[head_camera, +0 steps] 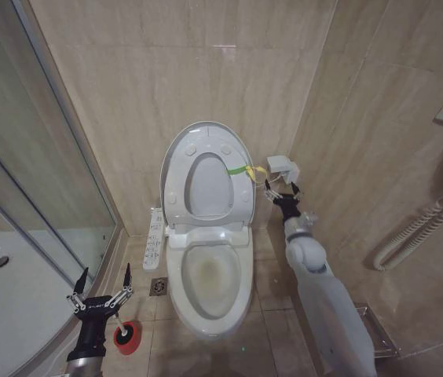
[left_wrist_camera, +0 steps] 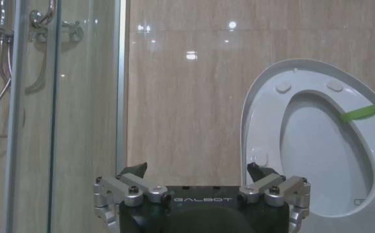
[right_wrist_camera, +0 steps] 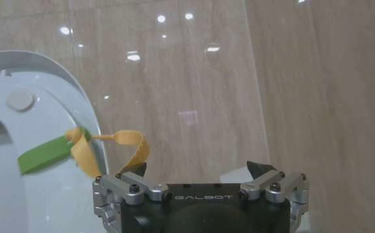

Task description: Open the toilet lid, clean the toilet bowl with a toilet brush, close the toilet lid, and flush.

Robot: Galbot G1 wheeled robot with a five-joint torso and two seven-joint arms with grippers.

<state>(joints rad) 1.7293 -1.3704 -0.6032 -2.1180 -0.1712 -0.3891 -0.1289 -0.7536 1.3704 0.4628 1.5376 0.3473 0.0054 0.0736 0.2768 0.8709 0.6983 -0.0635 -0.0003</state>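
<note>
The toilet lid (head_camera: 177, 169) stands raised against the beige wall, and the white seat ring (head_camera: 210, 188) is up together with it, so the toilet bowl (head_camera: 210, 284) is open and shows a faint brownish stain inside. A yellow-green strap (head_camera: 241, 170) hangs at the lid's right edge. The right gripper (head_camera: 279, 188) is just beside this strap, with its fingers spread and nothing between them; in the right wrist view the yellow loop of the strap (right_wrist_camera: 113, 148) is near one finger (right_wrist_camera: 133, 171). The left gripper (head_camera: 104, 280) is low on the left side of the toilet, its fingers also spread wide and holding nothing. The toilet brush (head_camera: 124, 330) stands in its red holder on the floor, just below the left gripper and next to the shower glass (head_camera: 45, 157).
</note>
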